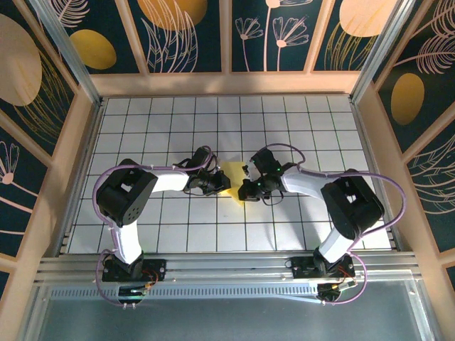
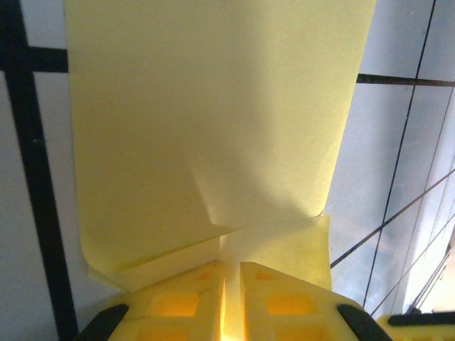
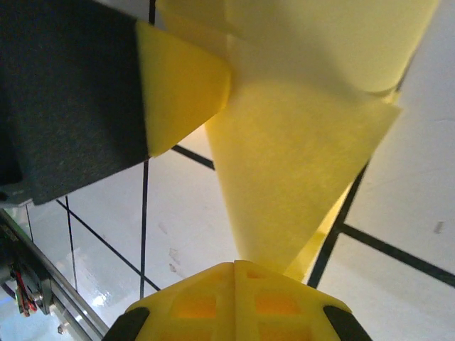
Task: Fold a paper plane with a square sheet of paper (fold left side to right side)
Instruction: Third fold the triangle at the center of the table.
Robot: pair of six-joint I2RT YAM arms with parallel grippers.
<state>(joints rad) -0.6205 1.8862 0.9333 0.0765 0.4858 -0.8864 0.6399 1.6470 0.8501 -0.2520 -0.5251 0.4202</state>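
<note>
Left claw: the left claw (image 1: 217,183) is in from the left at mid-table, and on its wrist camera the left claw (image 2: 231,273) has its yellow pads pressed almost together, with the paper's near edge pinched in the slit between them.
Right claw: the right claw (image 1: 245,190) reaches in from the right to face it. Up close the right claw (image 3: 234,273) is closed tight on a tapering point of the paper.
Paper: the sheet of paper (image 1: 233,177) sits between the two claws at the centre of the table, just a small pale-yellow shape from above.
Left wrist view: the sheet of paper (image 2: 213,106) rises away from the pads as a broad panel, plain-faced, with a curled layer at lower left and a crease running up from the grip.
Right wrist view: the sheet of paper (image 3: 284,177) widens upward from the pads, and a yellow pad (image 3: 181,85) on a dark block touches its upper left edge.
Table: the white table (image 1: 142,128) has black grid lines.
Walls: dark panels (image 1: 92,50) carry leaf and flower drawings.
</note>
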